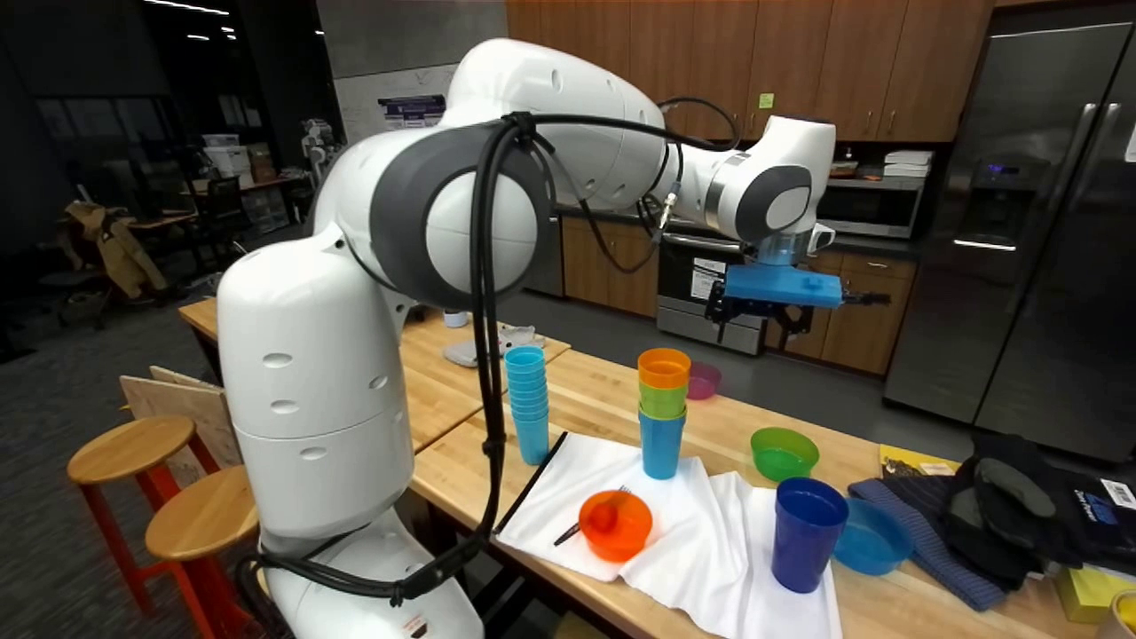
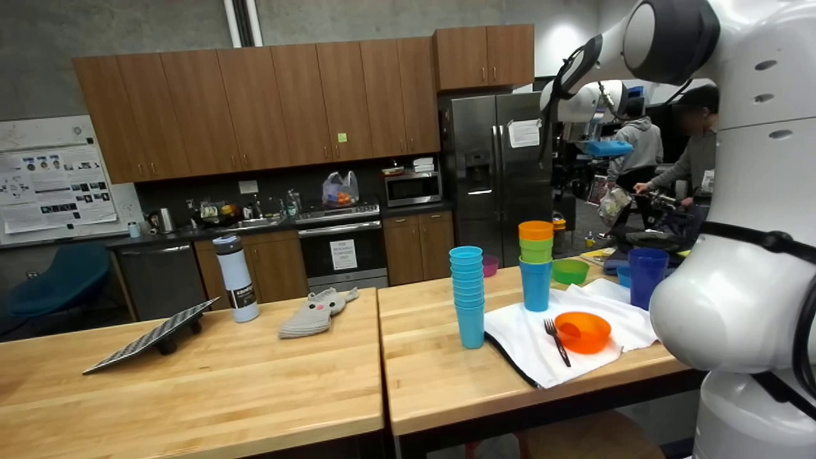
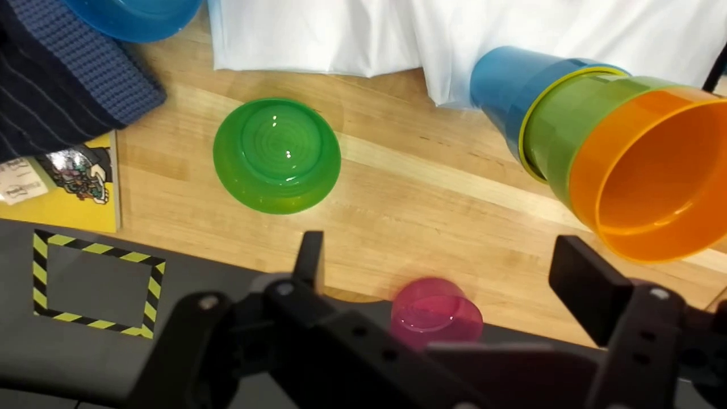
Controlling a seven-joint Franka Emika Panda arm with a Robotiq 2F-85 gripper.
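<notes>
Gripper [image 3: 440, 267] is up high, fingers spread wide, nothing held. Wrist cam shows the round magenta plastic bowl [image 3: 436, 311] between them, at the wooden tabletop [image 3: 397, 193] edge. I'd keep any descent slow, clear of the blue, green and orange plastic cup stack [image 3: 568, 130].

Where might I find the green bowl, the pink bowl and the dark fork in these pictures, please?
Green bowl [image 3: 278, 152], in the wrist view: on its round bottom.
Pink bowl [image 1: 704, 382], in an exterior view: on the table.
Dark fork [image 2: 560, 346], in an exterior view: on the white cloth.
</notes>
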